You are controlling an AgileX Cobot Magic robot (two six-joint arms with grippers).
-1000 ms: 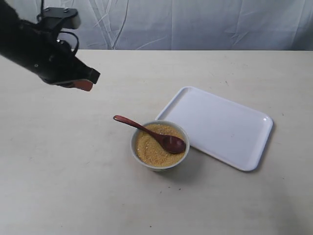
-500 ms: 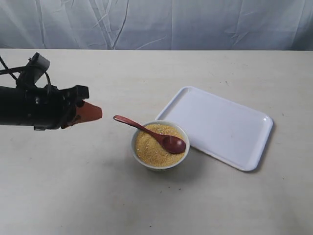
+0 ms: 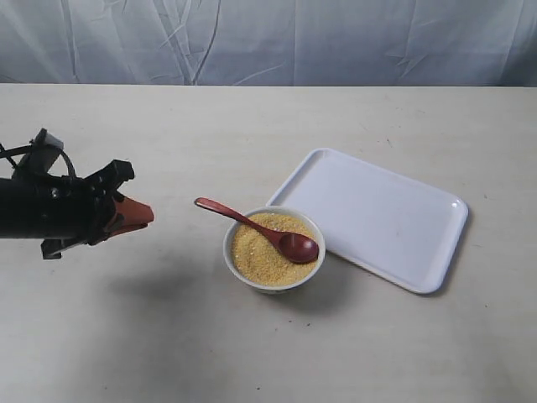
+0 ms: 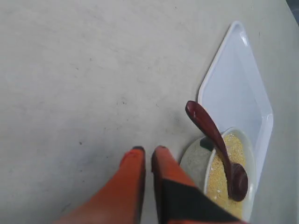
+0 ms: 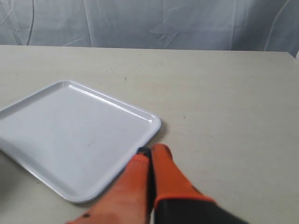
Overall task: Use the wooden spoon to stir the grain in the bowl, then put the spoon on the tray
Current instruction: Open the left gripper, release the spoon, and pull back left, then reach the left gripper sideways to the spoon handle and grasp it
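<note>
Exterior view gave me the pale table [image 3: 168,336] first, with the white tray [image 3: 377,218] lying flat right of centre. The white bowl [image 3: 273,286] sat just beside the tray's left end. The wooden spoon [image 3: 252,225] rested in the grain [image 3: 256,256], its handle leaning over the rim toward the left gripper [image 3: 149,216], which hovered apart, its 2 fingers slightly parted and holding nothing. The right gripper [image 5: 150,150] was pressed together near a tray edge.

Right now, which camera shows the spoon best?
The exterior view: the whole spoon shows, head on the grain, handle out over the bowl rim. The left wrist view shows it too, foreshortened. The right wrist view misses it.
</note>
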